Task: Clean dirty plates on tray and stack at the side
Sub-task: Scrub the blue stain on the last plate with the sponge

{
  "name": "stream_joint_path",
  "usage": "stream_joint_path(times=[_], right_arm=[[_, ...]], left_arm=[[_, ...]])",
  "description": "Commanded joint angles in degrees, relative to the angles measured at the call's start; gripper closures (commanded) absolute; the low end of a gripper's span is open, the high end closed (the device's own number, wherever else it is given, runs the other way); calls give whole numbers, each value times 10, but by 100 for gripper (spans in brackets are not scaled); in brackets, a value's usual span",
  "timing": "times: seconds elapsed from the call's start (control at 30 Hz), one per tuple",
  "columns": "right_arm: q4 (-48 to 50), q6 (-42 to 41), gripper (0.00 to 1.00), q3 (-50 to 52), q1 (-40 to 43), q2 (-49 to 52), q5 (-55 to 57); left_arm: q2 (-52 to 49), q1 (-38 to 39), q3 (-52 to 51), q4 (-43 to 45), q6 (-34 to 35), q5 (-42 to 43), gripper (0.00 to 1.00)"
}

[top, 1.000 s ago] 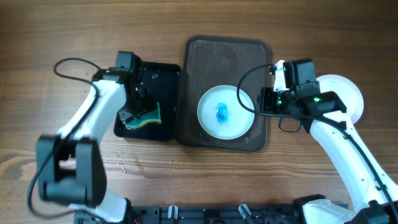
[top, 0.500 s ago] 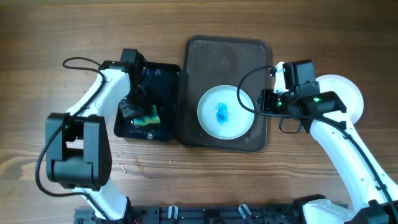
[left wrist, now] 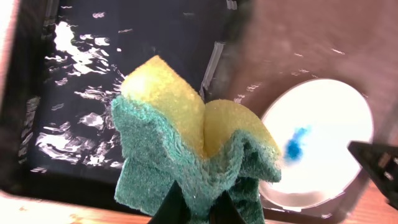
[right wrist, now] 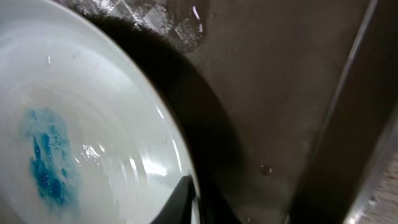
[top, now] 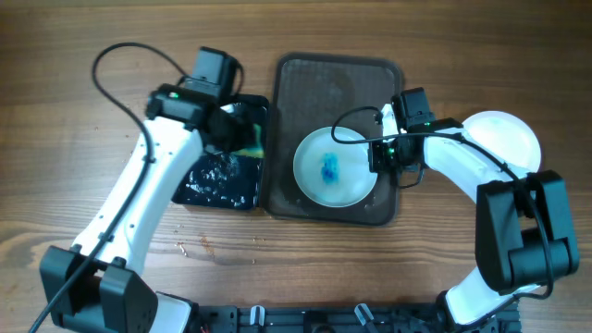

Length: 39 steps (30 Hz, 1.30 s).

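A white dirty plate [top: 335, 166] with a blue stain [top: 329, 168] lies on the brown tray [top: 338, 74]. My right gripper [top: 379, 155] is shut on the plate's right rim; the right wrist view shows one finger [right wrist: 180, 199] on the inside of the plate [right wrist: 81, 143] at its edge. My left gripper [top: 239, 134] is shut on a yellow and green sponge [top: 250, 139], held above the right edge of the black water basin [top: 217, 180]. In the left wrist view the squeezed sponge [left wrist: 193, 149] fills the middle, with the stained plate [left wrist: 323, 124] to its right.
A clean white plate [top: 507, 139] sits on the wooden table right of the tray, partly under my right arm. The basin [left wrist: 81, 74] holds rippling water. Cables loop above both arms.
My left gripper closed on the sponge and lifted it up and right toward the tray. My right gripper shifted left and closed on the plate's rim.
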<state>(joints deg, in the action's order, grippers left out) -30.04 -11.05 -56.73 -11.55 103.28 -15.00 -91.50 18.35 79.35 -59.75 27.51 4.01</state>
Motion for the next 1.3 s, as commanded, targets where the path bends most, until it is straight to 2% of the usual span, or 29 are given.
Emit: stream_joint_path(times=[0.0,0.2,0.33,0.37,0.4,0.57,0.6,0.67,0.73,0.8,0.83,0.9,0.93,1.13,1.17,1.27], right_arm=[[5,-30,96,2,0,24,-3],[-4,-28,96,2,0,24,-3],[-10,-26,96,2,0,24,-3],[-12,-26,96,2,0,24,-3],[-14,-26,96,2,0,24,-3],[-16,-26,96,2,0,24,-3],[-16,-26,96,2,0,24,-3],[-15,-26,96,2,0,24,-3],[-16,-26,96,2,0,24,-3],[-16,-26,96,2,0,24,-3],[-16,-26,96,2,0,24,-3],[-16,-29,96,2,0,24,-3],[-16,-31,96,2,0,24,-3],[-16,-31,96,2,0,24,-3],[-17,-31,96,2,0,24,-3],[-17,-31,96,2,0,24,-3]], left_arm=[[-27,58,4,56,38,42,96],[-158,138,4,189,64,168,96],[-244,173,4,281,64,179,96],[-256,177,4,289,64,162,96],[-265,178,4,276,64,111,96],[-265,158,4,151,41,-200,96],[-265,153,4,137,25,-230,96],[-265,146,4,127,-3,-230,96],[-265,146,4,132,-3,-150,96],[-267,147,3,158,-4,37,96],[-271,150,-2,196,-5,185,96],[-276,161,-10,245,-5,301,96],[-281,172,-15,262,-4,325,96],[-306,220,-15,246,-3,312,96],[-305,220,-15,227,-3,276,96],[-305,199,-15,128,0,47,96]])
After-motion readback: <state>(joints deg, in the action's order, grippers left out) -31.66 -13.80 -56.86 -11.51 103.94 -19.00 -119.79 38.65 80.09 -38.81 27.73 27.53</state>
